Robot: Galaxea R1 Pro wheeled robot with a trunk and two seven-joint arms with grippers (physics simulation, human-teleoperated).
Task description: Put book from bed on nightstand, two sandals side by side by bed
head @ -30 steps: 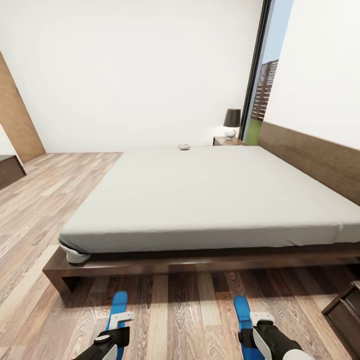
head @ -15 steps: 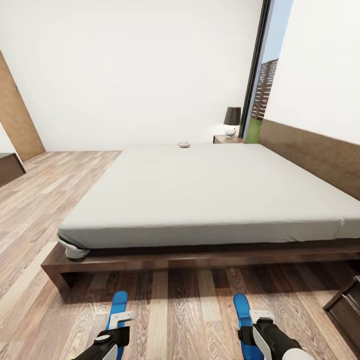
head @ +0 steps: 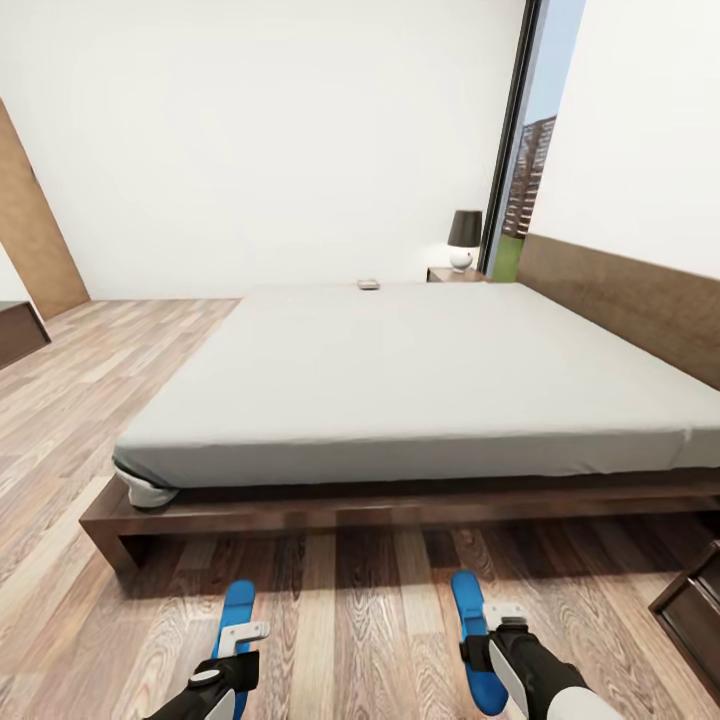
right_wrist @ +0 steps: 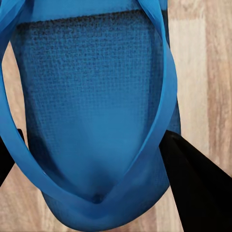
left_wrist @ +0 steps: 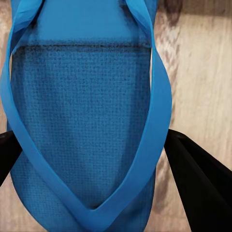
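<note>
The bed [head: 400, 370] with its off-white mattress lies across the head view. The book [head: 368, 285] is a small pale grey shape at the mattress's far edge. Beyond the far corner stands a nightstand [head: 452, 274]. Low in the same view, my left gripper [head: 240, 645] is shut on one blue sandal [head: 237, 608], and my right gripper [head: 492, 640] is shut on the other sandal [head: 468, 640]. Both sandals hang over the plank floor in front of the bed. Each wrist view has a sandal [left_wrist: 82, 121] [right_wrist: 92, 106] between black fingers [left_wrist: 203, 193] [right_wrist: 198, 183].
A lamp [head: 463, 243] stands on the far nightstand beside the tall window [head: 525, 170]. A dark brown drawer unit [head: 690, 610] sits at the near right by the headboard [head: 620, 300]. A low dark cabinet [head: 20, 335] and a brown door [head: 30, 240] are at the left.
The whole view has shifted a little, with the bed sitting slightly higher in the picture. My right gripper has carried its sandal a bit to the left. The left gripper holds as before.
</note>
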